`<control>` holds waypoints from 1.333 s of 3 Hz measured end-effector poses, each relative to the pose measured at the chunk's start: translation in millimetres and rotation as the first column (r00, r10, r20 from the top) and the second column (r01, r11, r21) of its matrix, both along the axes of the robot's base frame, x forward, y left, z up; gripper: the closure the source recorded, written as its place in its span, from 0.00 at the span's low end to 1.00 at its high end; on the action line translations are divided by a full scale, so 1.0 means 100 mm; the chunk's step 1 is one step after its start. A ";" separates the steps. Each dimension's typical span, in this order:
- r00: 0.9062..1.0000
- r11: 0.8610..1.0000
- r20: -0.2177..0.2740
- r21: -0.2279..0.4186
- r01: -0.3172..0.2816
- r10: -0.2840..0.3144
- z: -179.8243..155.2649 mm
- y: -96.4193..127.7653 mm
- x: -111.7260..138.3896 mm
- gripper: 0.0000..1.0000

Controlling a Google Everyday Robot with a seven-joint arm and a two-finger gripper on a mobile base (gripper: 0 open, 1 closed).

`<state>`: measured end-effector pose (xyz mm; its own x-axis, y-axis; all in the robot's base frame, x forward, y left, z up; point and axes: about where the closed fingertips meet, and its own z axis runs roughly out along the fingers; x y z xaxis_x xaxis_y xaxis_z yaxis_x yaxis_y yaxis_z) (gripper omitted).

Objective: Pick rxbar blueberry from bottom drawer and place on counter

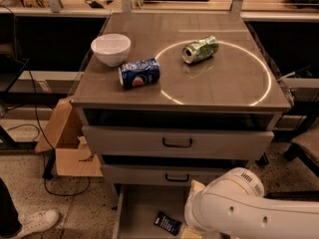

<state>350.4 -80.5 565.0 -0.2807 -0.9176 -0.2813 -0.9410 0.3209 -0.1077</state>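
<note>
The rxbar blueberry (167,223), a small flat dark navy bar, lies on the grey floor of the open bottom drawer (137,208) at the bottom of the camera view. My white arm (244,208) reaches in from the lower right, over the drawer's right half, its near edge just right of the bar. The gripper itself shows at the arm's lower left, just above the frame edge. The counter (219,83), marked with a thin white circle, is above the two closed upper drawers.
On the counter lie a white bowl (110,49), a blue Pepsi can (139,73) on its side and a crushed green can (200,49). A cardboard box (70,143) stands left of the cabinet. A person's shoe (30,223) is at bottom left.
</note>
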 end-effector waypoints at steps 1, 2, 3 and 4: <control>0.999 0.999 -0.011 0.010 0.049 -0.049 -0.24 0.03 0.02 0.00; 0.993 0.994 -0.049 0.007 0.112 -0.111 -0.70 0.03 0.13 0.00; 0.993 0.994 -0.049 0.007 0.112 -0.111 -0.70 0.03 0.13 0.00; 0.989 0.992 -0.082 0.012 0.122 -0.121 -0.91 -0.01 0.13 0.00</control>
<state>363.3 -81.6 473.9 -0.4124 -0.8707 -0.2679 -0.9003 0.4345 -0.0265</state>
